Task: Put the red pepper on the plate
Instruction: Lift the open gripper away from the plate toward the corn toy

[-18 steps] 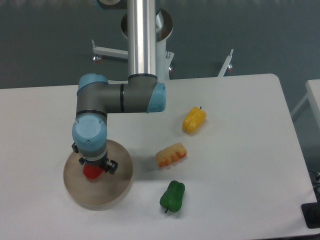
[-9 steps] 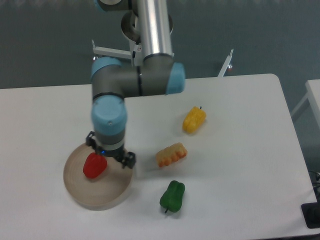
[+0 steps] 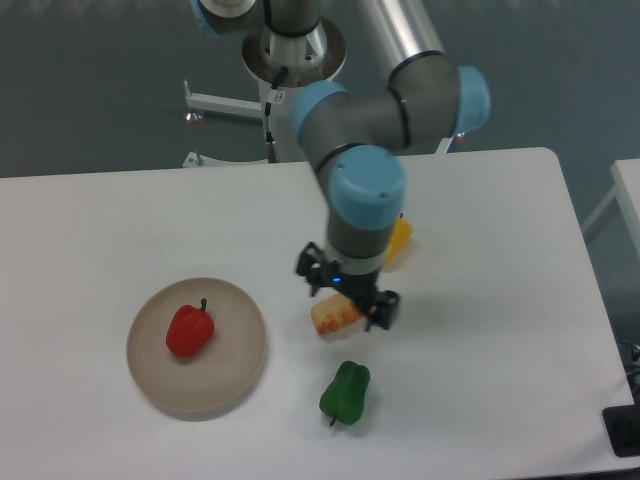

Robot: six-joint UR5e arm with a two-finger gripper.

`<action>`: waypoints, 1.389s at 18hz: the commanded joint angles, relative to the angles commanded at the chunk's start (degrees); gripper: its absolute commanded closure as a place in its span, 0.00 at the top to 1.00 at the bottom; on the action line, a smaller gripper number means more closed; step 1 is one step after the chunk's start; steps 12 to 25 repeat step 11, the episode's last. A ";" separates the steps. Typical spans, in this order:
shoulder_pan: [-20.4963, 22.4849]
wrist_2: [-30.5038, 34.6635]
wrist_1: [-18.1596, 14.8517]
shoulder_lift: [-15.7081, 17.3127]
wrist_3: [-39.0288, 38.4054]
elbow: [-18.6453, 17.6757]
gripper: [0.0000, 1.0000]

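Red pepper (image 3: 189, 331) on plate (image 3: 236, 372) — claw (image 3: 347, 297) apart.

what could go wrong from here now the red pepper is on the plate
The claw hangs right over the orange ridged toy, hiding part of it; a low sweep could knock it toward the green pepper below.

The arm also covers most of the yellow pepper, so a turn of the wrist might nudge it.

The red pepper lies loose on the plate, left of centre, and could roll if the table is bumped.
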 joint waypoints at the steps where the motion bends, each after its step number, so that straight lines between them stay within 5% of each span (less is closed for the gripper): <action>1: 0.97 0.09 0.27 -0.79 2.29 0.53 1.00; 5: 2.12 0.09 4.65 -3.60 4.94 2.55 1.00; 11: 2.92 0.79 6.68 -4.05 7.41 2.29 1.00; 25: 2.92 0.79 6.68 -4.05 7.41 2.29 1.00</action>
